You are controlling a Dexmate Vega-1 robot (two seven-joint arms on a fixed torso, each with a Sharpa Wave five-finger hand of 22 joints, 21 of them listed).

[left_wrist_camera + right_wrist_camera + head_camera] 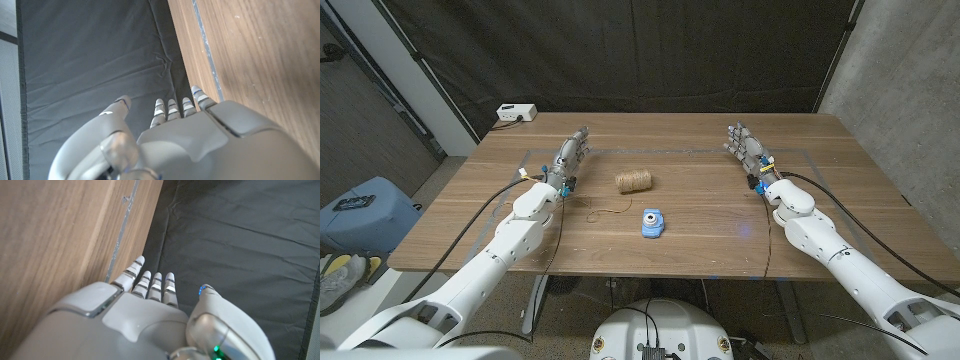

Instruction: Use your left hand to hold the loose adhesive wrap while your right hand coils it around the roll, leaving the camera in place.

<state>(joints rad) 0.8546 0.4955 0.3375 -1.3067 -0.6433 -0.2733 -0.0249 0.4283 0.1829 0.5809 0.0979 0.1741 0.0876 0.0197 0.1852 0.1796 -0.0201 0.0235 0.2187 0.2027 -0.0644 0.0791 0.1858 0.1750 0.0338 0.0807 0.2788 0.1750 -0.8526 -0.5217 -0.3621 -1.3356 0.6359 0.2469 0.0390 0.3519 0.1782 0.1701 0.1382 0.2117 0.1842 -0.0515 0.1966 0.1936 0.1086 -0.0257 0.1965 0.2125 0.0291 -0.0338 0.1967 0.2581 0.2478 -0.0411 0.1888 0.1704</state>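
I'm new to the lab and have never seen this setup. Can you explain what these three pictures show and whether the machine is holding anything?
It is a two-armed robot standing at a wooden table. The wide picture comes from a camera on its head, looking down. The other two come from cameras on each wrist, looking along the palm of that arm's robot hand. The left robot hand and right robot hand both hold nothing, fingers stretched toward the far edge. Between them lies a roll of brown twine-like wrap with a loose strand trailing off it, and nearer the robot a small blue camera.
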